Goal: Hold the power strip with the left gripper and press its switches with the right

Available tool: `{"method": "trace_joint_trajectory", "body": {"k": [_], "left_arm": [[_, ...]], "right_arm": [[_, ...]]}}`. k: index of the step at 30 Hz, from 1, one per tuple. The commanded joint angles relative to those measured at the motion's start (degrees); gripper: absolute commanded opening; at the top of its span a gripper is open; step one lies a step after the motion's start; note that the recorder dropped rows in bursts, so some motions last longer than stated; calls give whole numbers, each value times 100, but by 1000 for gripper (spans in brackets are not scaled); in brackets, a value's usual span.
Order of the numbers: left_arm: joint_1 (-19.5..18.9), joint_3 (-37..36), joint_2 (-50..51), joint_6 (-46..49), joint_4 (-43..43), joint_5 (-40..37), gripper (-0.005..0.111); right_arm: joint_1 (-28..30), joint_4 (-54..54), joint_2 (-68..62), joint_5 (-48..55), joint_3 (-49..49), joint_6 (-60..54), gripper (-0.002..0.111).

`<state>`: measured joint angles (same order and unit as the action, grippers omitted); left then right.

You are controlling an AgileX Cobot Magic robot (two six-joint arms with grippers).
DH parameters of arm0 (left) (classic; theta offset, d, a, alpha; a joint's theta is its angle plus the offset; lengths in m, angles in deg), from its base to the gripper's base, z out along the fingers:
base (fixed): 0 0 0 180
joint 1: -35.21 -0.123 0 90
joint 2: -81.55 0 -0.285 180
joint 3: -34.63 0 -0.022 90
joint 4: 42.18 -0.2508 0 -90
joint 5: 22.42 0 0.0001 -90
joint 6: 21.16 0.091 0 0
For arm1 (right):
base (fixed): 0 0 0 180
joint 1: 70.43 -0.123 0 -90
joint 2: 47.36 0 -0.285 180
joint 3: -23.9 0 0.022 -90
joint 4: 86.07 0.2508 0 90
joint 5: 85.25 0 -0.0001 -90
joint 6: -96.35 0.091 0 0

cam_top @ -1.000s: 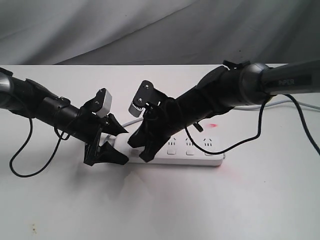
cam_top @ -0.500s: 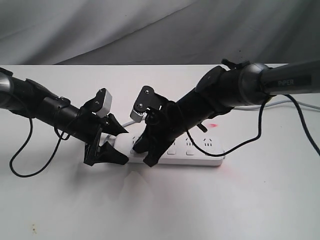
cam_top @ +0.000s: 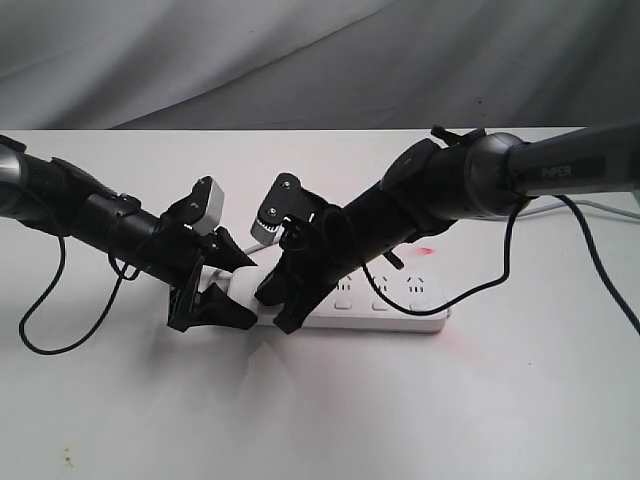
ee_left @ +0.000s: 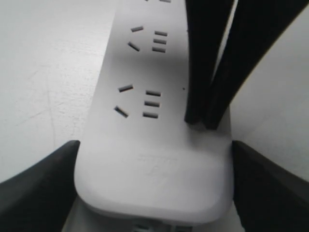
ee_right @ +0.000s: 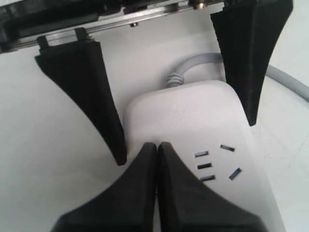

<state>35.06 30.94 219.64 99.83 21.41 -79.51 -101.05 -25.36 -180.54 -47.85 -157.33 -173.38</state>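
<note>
The white power strip (cam_top: 385,300) lies flat on the white table, its left end between the fingers of my left gripper (cam_top: 213,291), which is shut on it. In the left wrist view the strip's rounded end (ee_left: 154,174) fills the gap between the two black fingers (ee_left: 38,191). My right gripper (cam_top: 276,308) is shut, its joined tips (ee_right: 157,145) down on the strip's switch edge beside the last socket group (ee_right: 215,162). Three switches (cam_top: 380,303) show right of it; the one under the tips is hidden. The grey cord (ee_right: 190,66) leaves the held end.
A grey cloth backdrop (cam_top: 300,60) hangs behind the table. The left arm's thin black cable (cam_top: 40,335) loops over the table at the left. A light cable (cam_top: 600,205) runs off at the right. A reddish spot (cam_top: 428,249) shows above the strip.
My right gripper has shifted a little left along the strip, staying shut with its tips low on it. The left gripper and the strip have not moved.
</note>
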Motion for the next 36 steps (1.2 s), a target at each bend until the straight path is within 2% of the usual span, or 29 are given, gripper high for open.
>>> {"method": "trace_joint_trajectory", "body": {"k": [1, 15, 22, 26, 30, 32, 36], "left_arm": [[12, -55, 96, -104, -425, 437, 68], [12, -55, 96, -104, -425, 437, 68], [12, -55, 96, -104, -425, 437, 68], [12, -55, 96, -104, -425, 437, 68], [12, -55, 96, -104, -425, 437, 68], [12, -55, 96, -104, -425, 437, 68], [12, -55, 96, -104, -425, 437, 68]], "right_arm": [[-17, -554, -168, -210, 30, 226, 0], [-124, -851, -414, -288, 30, 605, 0], [68, -2231, -414, -142, 52, 1704, 0], [116, -2449, -414, -142, 135, 1883, 0], [116, -1984, -402, -95, 135, 1676, 0], [116, -1370, -302, -95, 135, 1320, 0], [148, 587, 186, -69, 135, -47, 0]]}}
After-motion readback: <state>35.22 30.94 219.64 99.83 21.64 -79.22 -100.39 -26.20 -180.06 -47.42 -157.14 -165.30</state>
